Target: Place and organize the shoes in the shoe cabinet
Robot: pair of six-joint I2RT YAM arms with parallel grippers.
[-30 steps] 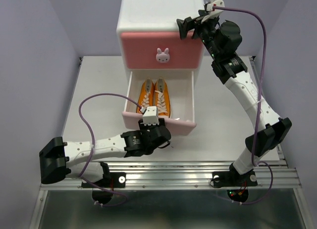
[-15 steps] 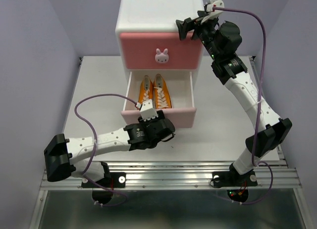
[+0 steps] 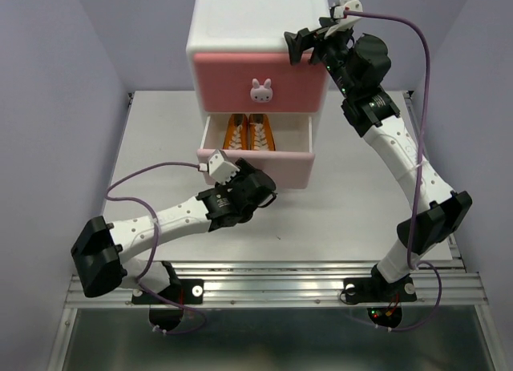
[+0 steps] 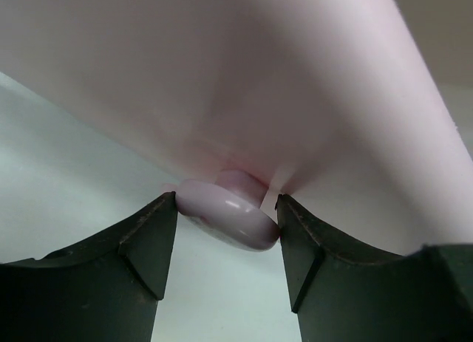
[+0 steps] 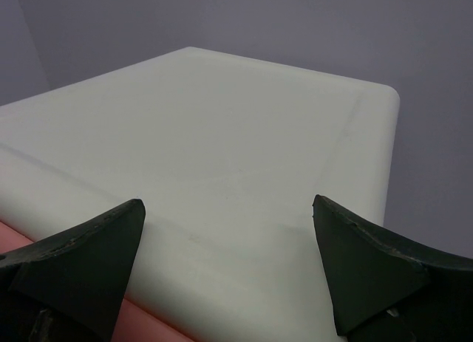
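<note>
Lighting bright, even, diffuse from overhead; faint soft shadows on the table [image 3: 160, 147]. Left wrist view soft at close range, 1 small glare streak on the knob [image 4: 229, 213]; right wrist view clear.

Pale lavender walls [image 3: 48, 106] are closing in the table [image 3: 160, 139] on its left, right and far sides. Soft, even light is falling across its pale grey top. A metal rail [image 3: 280, 281] is running along the near edge, with a dark greenish surface [image 3: 280, 339] lying below it.
</note>
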